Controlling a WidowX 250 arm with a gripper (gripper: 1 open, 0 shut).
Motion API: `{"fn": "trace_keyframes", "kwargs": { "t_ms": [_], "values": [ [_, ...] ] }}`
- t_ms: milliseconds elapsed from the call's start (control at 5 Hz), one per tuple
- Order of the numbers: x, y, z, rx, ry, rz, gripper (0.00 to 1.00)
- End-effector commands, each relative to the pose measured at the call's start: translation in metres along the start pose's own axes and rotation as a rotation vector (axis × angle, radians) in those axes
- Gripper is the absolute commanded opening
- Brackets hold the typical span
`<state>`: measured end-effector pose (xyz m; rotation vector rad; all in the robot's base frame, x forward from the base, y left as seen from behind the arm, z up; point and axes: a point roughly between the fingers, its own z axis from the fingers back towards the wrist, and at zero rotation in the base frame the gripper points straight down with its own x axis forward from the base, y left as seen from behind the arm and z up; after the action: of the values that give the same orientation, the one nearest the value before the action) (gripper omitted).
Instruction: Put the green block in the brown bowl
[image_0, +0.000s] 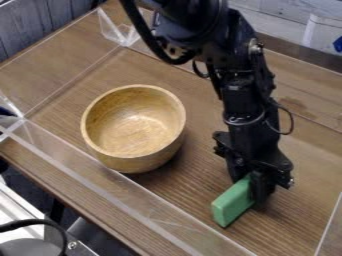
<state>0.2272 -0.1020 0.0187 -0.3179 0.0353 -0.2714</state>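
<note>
Green block (233, 203) lies toward 5 o'clock in the view, the nearest of the task's things, with its free end pointing to about 7 o'clock and the underside seeming to rest on, or barely above, the table (181, 187). Just behind it the end effector (253, 180) reaches down; its fingers are drawn in narrow and appear to have the block by its farther end, though dark parts hide exactly where they touch. The grasp, then, looks made, but the carry is still to do. Farther back, toward 9 o'clock, the brown bowl (132, 160) stands upright with its mouth open to the camera, apart from both block and fingers. From the block it lies toward 10 or 11 o'clock. Beyond, the black arm (201, 32) comes in from 12 o'clock. What is left, as I judge it: raise the block high enough to pass the thick rim, swing it over the mouth, lower it a little and let go. A hold so near one end could let the block tilt on the way.
</note>
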Motion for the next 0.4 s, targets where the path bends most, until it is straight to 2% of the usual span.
{"fn": "trace_keyframes", "kwargs": {
  "t_ms": [0, 200],
  "values": [
    [-0.0011, 0.0039, 0.0013, 0.011, 0.017, -0.006, 0.00],
    [0.0009, 0.0075, 0.0028, -0.004, -0.017, -0.041, 1.00]
  ]
}}
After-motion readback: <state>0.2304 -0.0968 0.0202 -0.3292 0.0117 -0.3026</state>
